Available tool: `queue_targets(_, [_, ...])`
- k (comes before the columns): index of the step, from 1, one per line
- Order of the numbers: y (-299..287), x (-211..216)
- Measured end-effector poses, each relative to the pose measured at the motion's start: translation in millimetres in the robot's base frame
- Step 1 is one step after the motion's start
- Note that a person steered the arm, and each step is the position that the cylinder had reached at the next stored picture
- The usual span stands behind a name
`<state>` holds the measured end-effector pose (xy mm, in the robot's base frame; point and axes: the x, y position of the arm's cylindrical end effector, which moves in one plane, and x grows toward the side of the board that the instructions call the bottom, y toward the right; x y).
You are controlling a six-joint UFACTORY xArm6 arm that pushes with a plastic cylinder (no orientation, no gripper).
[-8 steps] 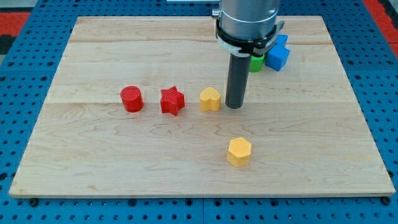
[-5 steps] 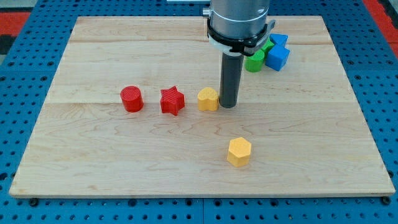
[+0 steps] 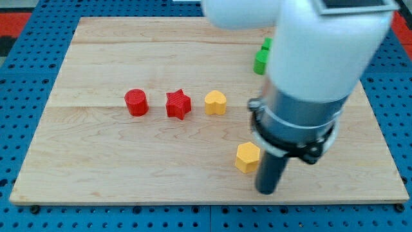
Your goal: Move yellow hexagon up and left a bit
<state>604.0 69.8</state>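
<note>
The yellow hexagon [image 3: 246, 156] sits on the wooden board [image 3: 129, 161] toward the view's bottom, right of centre. My tip [image 3: 266, 191] rests on the board just below and to the right of the hexagon, a small gap away. The arm's body covers much of the view's right side.
A red cylinder [image 3: 136, 102], a red star [image 3: 178, 104] and a yellow heart-shaped block [image 3: 215, 102] stand in a row across the board's middle. A green block [image 3: 261, 59] shows at the top right, partly hidden by the arm.
My tip has moved from beside the yellow heart-shaped block down and right to below-right of the yellow hexagon. The arm now hides the blue blocks. The heart block shifted slightly left earlier.
</note>
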Motion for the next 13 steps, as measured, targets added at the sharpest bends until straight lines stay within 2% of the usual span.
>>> queue_targets(1, [-27, 1])
queue_targets(4, [-4, -81])
queue_targets(6, [23, -84])
queue_targets(7, [23, -104])
queue_targets(11, [31, -126])
queue_targets(13, [83, -131])
